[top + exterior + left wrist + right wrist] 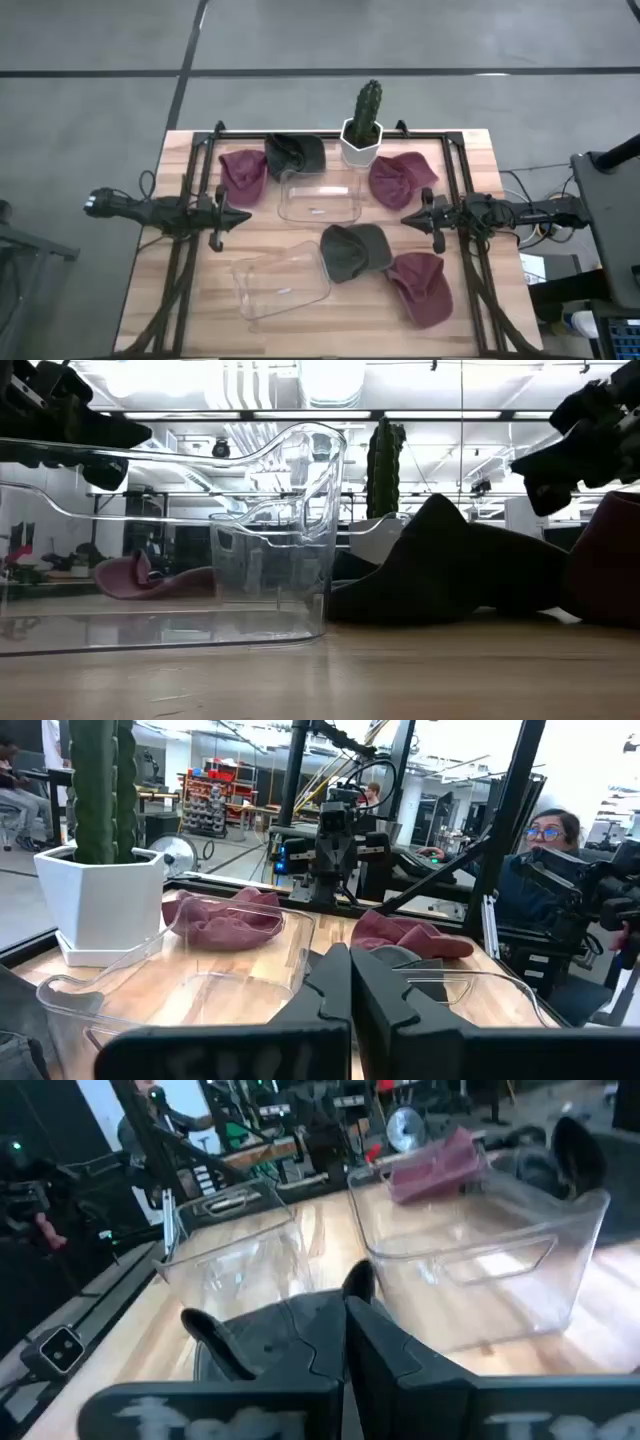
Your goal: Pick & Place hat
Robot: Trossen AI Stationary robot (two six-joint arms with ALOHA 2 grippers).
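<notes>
Several hats lie brim-down on the wooden table: a maroon hat (243, 175) and a dark green hat (295, 153) at the far left, a maroon hat (400, 180) at the far right, a dark green hat (355, 250) (450, 575) in the middle, and a maroon hat (420, 287) near the right. My left gripper (240, 215) (350, 982) hovers shut beside the far-left maroon hat. My right gripper (408, 217) (348, 1295) hovers shut just past the far-right maroon hat, above the middle green hat's far edge. Neither touches anything.
Two clear plastic bins stand on the table: one in the middle toward the far side (320, 197), one near the left (280, 283) (170, 540). A cactus in a white pot (362, 130) (100, 890) stands at the far edge. Black frame rails (190, 240) run along both sides. A person (545, 835) sits beyond the table.
</notes>
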